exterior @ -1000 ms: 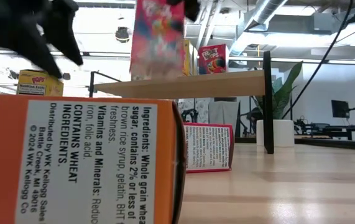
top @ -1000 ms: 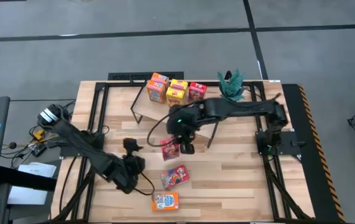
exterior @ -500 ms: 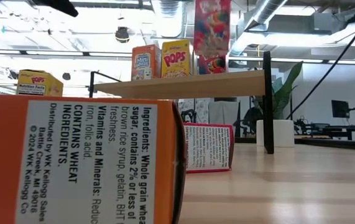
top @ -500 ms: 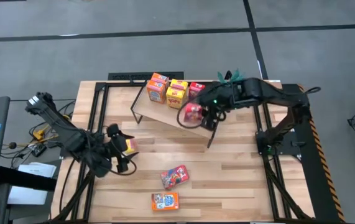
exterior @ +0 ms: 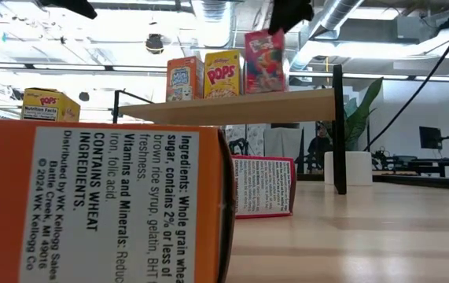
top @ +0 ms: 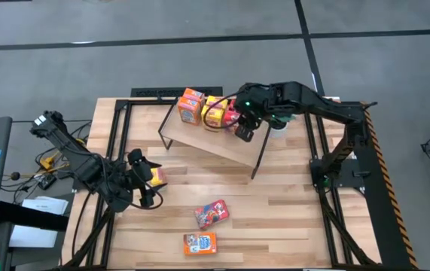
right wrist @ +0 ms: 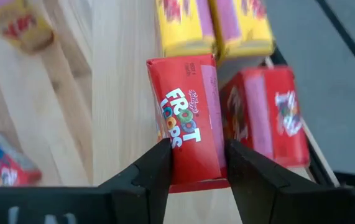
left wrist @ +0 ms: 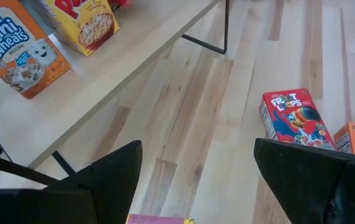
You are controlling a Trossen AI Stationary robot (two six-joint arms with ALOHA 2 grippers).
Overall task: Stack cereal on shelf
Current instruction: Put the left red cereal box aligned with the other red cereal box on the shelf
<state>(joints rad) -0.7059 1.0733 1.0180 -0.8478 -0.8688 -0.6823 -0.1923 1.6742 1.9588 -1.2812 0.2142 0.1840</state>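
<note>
The shelf (top: 215,139) stands at the table's far middle and bears an orange box (top: 190,105), yellow boxes (top: 213,111) and a red box (right wrist: 270,121). My right gripper (top: 243,129) is above the shelf's right part, shut on a red Froot Loops box (right wrist: 189,130). This box also shows in the low view (exterior: 263,61). My left gripper (left wrist: 196,180) is open over the table's left part, above a yellow box (top: 155,175) that stands on the table. It touches nothing. My right gripper pinches the red box's upper end (right wrist: 193,177) between its two fingers, on two opposite sides, coming from above and pointing down. The box is upright, its bottom (exterior: 263,90) at the shelf's top; I cannot tell whether it rests there.
A red box (top: 211,213) lies flat on the table's near middle, and an orange box (top: 199,243) lies by the near edge. A potted plant (exterior: 358,118) stands at the far right beside the shelf. The shelf's thin black legs (top: 258,162) reach down to the table.
My right gripper has carried the red box up from the table's middle toward the far edge, over the shelf, and then down to the shelf's top beside the other boxes. My left gripper has gone up, then kept still.
</note>
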